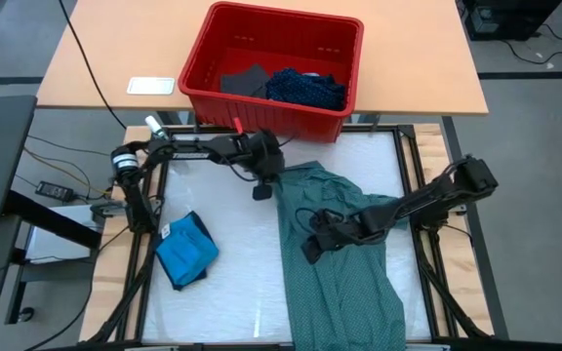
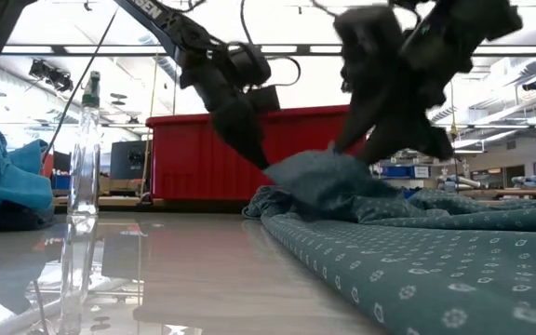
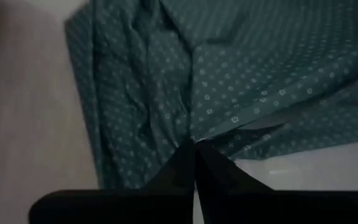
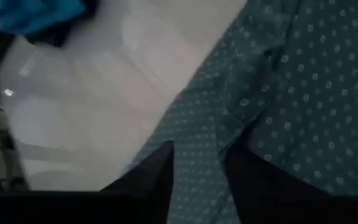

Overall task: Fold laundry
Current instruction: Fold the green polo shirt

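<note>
The grey-green shirt (image 1: 344, 258) is spread over the white table top (image 1: 232, 244), reaching from just in front of the red bin (image 1: 271, 58) down to the table's near edge. The left gripper (image 1: 264, 185) is seen at the shirt's corner nearest the bin, its fingers pressed together and pinching the cloth edge (image 3: 194, 146). The right gripper (image 1: 312, 246) is held above the middle of the shirt, its fingers (image 4: 148, 180) spread apart with cloth between them; nothing is gripped. A bright blue small garment (image 1: 185, 251) lies folded beside the shirt, well apart from it. A navy dotted piece (image 1: 305, 88) and a dark navy small one (image 1: 244, 81) are held inside the bin.
</note>
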Tool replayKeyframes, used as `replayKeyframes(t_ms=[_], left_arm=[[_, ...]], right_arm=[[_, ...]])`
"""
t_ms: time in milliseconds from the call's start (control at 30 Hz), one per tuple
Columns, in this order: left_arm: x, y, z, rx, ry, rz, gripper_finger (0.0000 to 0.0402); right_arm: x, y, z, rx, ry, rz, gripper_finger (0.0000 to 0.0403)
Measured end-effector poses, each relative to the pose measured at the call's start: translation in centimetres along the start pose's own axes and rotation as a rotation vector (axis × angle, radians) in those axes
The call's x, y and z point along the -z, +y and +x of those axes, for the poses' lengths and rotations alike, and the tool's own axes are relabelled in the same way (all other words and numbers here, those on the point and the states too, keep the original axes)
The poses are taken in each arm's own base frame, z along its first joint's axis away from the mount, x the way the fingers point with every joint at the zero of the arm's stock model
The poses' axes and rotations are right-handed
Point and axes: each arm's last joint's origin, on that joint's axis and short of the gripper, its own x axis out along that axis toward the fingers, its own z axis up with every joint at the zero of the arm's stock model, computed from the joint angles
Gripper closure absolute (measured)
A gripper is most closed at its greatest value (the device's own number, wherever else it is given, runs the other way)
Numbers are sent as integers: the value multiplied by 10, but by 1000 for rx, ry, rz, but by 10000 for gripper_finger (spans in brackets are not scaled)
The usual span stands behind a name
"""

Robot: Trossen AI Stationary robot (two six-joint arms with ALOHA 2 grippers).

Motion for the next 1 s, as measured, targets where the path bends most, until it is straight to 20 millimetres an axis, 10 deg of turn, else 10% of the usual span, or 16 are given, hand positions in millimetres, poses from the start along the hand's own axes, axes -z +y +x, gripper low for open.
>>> replayKeyframes(t_ms=[767, 1000], left_arm=[[-20, -10, -14, 183, -206, -80, 308], [-25, -38, 24, 240, -193, -7, 322]], right_arm=[[14, 7, -19, 10, -27, 151, 228], [17, -12, -16, 208, -129, 262, 244]])
